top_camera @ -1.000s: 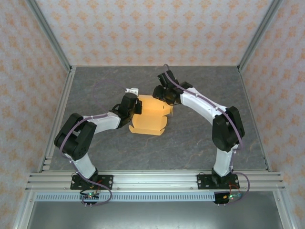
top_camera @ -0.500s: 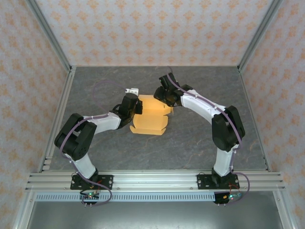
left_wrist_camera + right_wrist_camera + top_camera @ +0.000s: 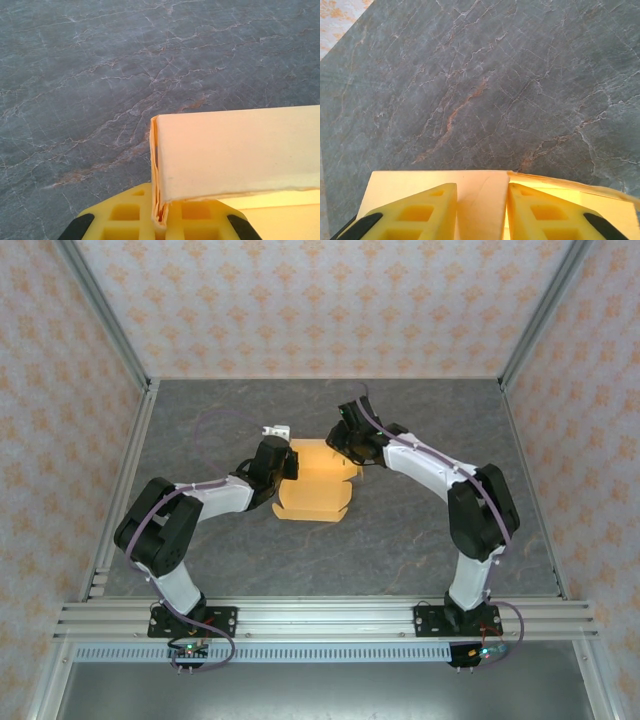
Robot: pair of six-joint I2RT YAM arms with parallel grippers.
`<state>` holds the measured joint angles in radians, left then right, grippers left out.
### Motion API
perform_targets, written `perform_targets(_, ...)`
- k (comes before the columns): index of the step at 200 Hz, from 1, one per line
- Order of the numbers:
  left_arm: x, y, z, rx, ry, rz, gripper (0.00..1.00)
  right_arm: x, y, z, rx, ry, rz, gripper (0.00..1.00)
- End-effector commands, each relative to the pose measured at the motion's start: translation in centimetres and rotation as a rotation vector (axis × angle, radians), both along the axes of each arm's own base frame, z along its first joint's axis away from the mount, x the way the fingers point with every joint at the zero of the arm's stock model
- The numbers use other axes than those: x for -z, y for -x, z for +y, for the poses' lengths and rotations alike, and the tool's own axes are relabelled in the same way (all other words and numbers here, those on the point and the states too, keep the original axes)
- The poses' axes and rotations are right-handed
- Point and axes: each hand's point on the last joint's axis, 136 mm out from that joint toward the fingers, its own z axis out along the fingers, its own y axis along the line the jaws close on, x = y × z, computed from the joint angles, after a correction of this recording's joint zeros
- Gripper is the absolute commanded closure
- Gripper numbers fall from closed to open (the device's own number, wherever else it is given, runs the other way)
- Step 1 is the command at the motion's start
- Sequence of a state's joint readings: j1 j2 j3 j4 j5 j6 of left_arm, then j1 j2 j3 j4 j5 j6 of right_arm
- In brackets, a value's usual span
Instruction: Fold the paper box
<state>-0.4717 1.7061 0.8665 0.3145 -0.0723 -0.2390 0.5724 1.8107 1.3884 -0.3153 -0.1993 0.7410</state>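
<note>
The paper box [image 3: 318, 488] is orange-yellow card lying partly folded in the middle of the grey table. My left gripper [image 3: 289, 462] is shut on the box's left edge. In the left wrist view that gripper [image 3: 163, 218] pinches several stacked card layers, and a pale panel of the paper box [image 3: 240, 152] runs off to the right. My right gripper [image 3: 347, 447] is at the box's far right corner. Its yellow fingers [image 3: 427, 210] stand apart on either side of a strip of the paper box [image 3: 481, 200]; the strip's right edge lies along the right finger.
The grey marbled table [image 3: 420, 530] stretches around the box. Metal frame posts [image 3: 125, 470] and patterned walls close it in on the left, right and back. A small white part [image 3: 275, 429] sits by the left wrist.
The right gripper has shifted slightly right and nearer over the box's far corner, and its jaws have narrowed. The left arm and box have stayed put.
</note>
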Motion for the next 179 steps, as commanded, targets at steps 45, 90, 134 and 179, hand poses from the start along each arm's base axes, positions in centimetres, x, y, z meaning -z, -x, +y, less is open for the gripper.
perform_targets(45,-2.7,-0.2,0.2,-0.029,0.017,-0.067,1.0,-2.5,0.7,-1.4,-0.016,0.034,-0.066,0.47)
perform_targets(90,-2.7,-0.2,0.2,-0.031,0.012,-0.062,1.0,-3.5,4.1,-2.3,-0.122,0.141,-0.126,0.36)
perform_targets(134,-3.1,-0.3,0.2,-0.032,0.01,-0.067,1.0,-0.3,6.7,-1.0,-0.241,0.204,-0.097,0.35)
perform_targets(179,-3.5,-0.2,0.3,-0.032,0.007,-0.069,1.0,2.6,5.7,-1.9,-0.222,0.32,-0.073,0.34)
